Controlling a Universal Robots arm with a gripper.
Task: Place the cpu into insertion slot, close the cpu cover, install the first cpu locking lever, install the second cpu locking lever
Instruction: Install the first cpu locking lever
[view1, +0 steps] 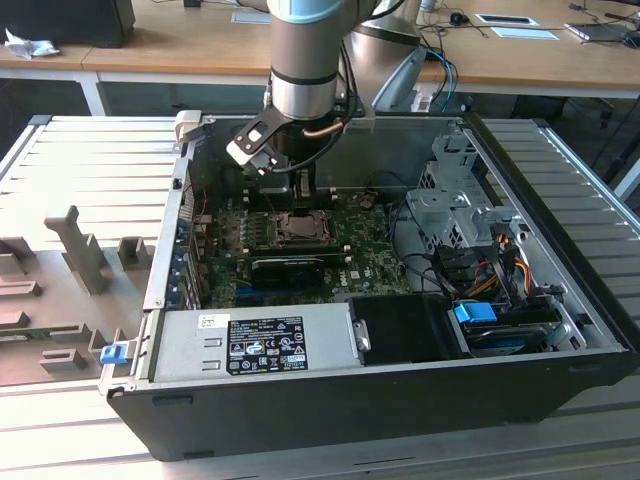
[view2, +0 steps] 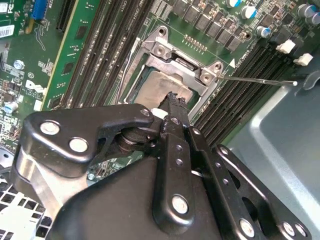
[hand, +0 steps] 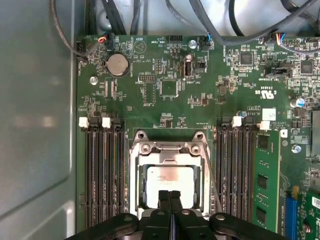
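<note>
cpu sits in the insertion slot, just above and left of centre in the exterior view, under the arm. one edge of the chip is hidden behind the gripper in both wrist views, so only part of the face shows: flat, pale silvery-grey, uneven shine. cpu cover lies as a silver frame round the chip, window over the face. can't tell if it's fully seated or latched. a thin locking lever sticks out sideways from a socket corner, clear of the frame, crossing over the black memory slots. gripper fingers are pressed together with nothing visible between them, tips right at the chip's edge. touching or just above, can't tell. in the exterior view the slot is small and hard to read, and the arm's wrist blocks the board behind it. grey power supply box runs along the lower left of that frame, well apart from the slot.
</note>
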